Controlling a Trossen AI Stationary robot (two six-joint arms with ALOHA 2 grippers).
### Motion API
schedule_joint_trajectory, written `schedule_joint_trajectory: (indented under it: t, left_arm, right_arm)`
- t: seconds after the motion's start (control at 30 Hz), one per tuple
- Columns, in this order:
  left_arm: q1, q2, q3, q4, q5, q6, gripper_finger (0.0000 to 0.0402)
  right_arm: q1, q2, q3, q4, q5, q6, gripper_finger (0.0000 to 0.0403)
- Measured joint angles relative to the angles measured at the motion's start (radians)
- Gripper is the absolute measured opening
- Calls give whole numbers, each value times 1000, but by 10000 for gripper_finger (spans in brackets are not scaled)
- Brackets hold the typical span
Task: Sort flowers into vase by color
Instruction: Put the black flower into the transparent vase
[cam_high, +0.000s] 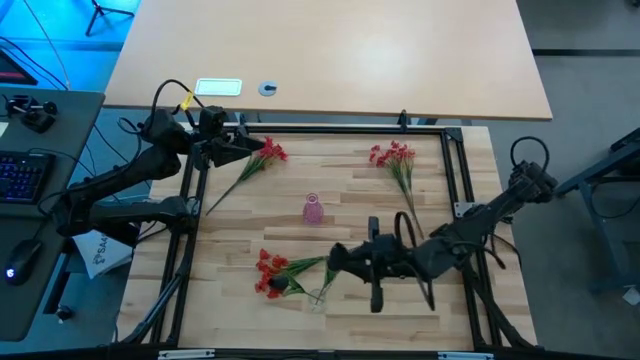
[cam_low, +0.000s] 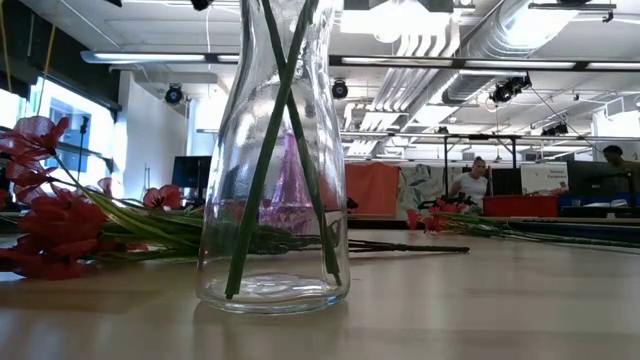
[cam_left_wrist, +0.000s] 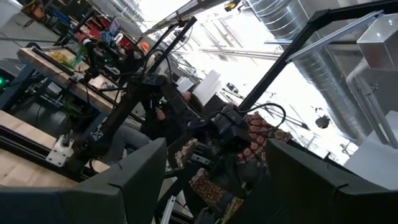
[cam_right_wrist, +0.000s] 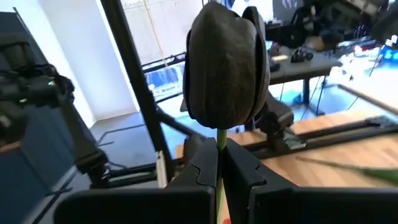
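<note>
A clear glass vase (cam_high: 318, 297) (cam_low: 275, 230) stands near the table's near edge with two green stalks (cam_low: 262, 180) crossing inside it. My right gripper (cam_high: 335, 258) (cam_right_wrist: 219, 152) hovers just right of it, shut on a dark bloom's stalk. A small pink vase (cam_high: 312, 209) stands mid-table. Three red bunches lie flat: one far left (cam_high: 268, 152), one far right (cam_high: 393, 155), one beside the clear vase (cam_high: 268, 272) (cam_low: 45, 230). My left gripper (cam_high: 243, 150) (cam_left_wrist: 217, 180) is open beside the far-left bunch; whether it touches it I cannot tell. My right gripper pinches the green stalk (cam_right_wrist: 220, 140) between its two fingers, just below the near-black bloom (cam_right_wrist: 227, 68). The fingers lie level, coming from the table's right, across the stalk. The bloom stands upright above the fingers; the stalk runs down toward the clear vase.
A black metal frame (cam_high: 455, 170) rims the wooden table. A long stalk (cam_high: 405, 185) trails from the far-right bunch toward my right arm. Bare wood lies between the pink vase and the far edge. People sit in the room behind (cam_low: 472, 185).
</note>
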Motion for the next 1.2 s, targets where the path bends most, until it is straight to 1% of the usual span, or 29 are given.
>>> schedule_joint_trajectory:
  t: [0.07,0.2,0.3,0.4,0.5,0.57,0.63,0.7,0.8,0.87,0.97,1.07,1.2]
  left_arm:
    - [0,0,0,0,0,0,260]
    - [0,0,0,0,3,0,260]
    - [0,0,0,0,4,0,260]
    - [0,0,0,0,4,0,260]
    - [0,0,0,0,9,-1,260]
    - [0,0,0,0,26,-1,260]
    - [0,0,0,0,54,-2,260]
    - [0,0,0,0,70,-2,260]
    - [0,0,0,0,77,-1,260]
    - [0,0,0,0,77,-1,260]
    - [0,0,0,0,78,-1,260]
    - [0,0,0,-1,78,-1,260]
    - [0,0,0,-5,80,7,260]
  right_arm:
    - [-11,23,13,20,-1,-14,0]
    - [-27,63,39,12,-11,40,2]
    - [-36,79,64,-14,-18,99,22]
    - [-43,88,85,-22,-11,139,67]
    - [-42,88,108,-35,-4,142,129]
    - [-43,88,131,-58,-22,142,174]
    - [-42,88,162,-113,-56,141,216]
    - [-42,88,198,-192,-68,162,253]
    - [-42,88,231,-313,-84,252,293]
    - [-44,90,232,-360,-127,344,308]
    - [-49,111,231,-387,-201,449,315]
    - [-54,146,232,-379,-282,491,315]
    - [-60,197,278,-365,-415,514,313]
